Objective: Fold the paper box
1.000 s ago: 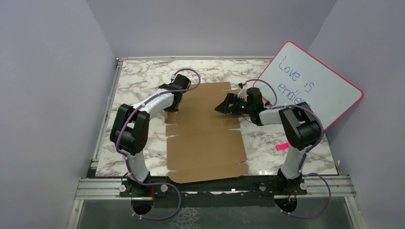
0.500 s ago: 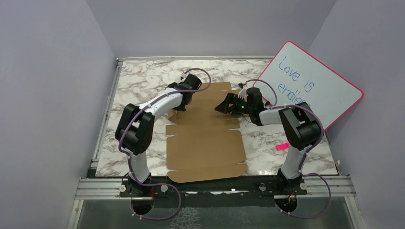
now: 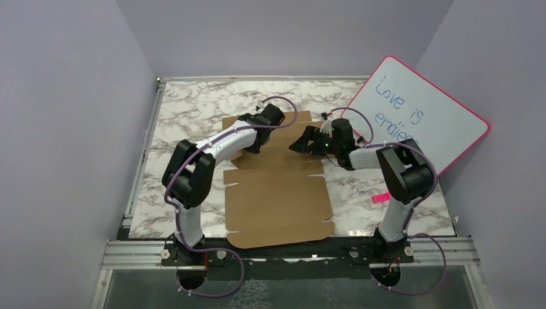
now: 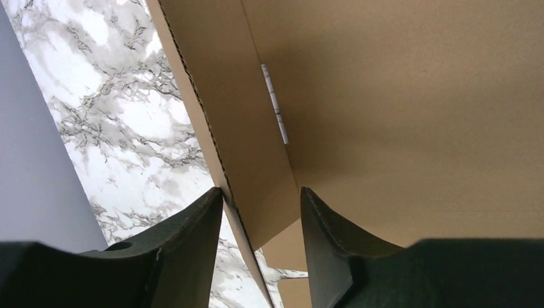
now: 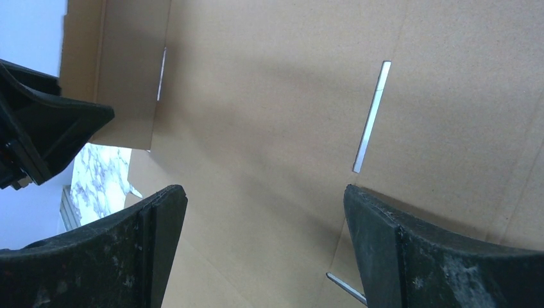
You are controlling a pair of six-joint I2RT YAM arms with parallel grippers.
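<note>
From above, the paper box is lying as an open die-cut sheet on the marble table, running from the near edge between the two arm bases to well past the middle of the tabletop, its flaps and slits showing along both long sides and the far left side flap folded up. The left gripper is reaching over the sheet's far left part, while the right gripper is hovering over the far right part, the two facing each other and near together. A pink-rimmed whiteboard with blue handwriting is leaning against the right wall, just behind the right arm, and a small pink scrap is lying on the marble to the right of the sheet. In the left wrist view, the left gripper is standing with its jaws part way apart, a narrow creased strip of the paper box showing in the gap between them with its perforated edge just beside the left fingertip; whether either finger is touching the cardboard is not clear. In the right wrist view, the right gripper is holding its jaws spread wide above the paper box, gripping nothing, with two slits in the cardboard below it, and the left gripper is showing at the left edge beside a patch of table
</note>
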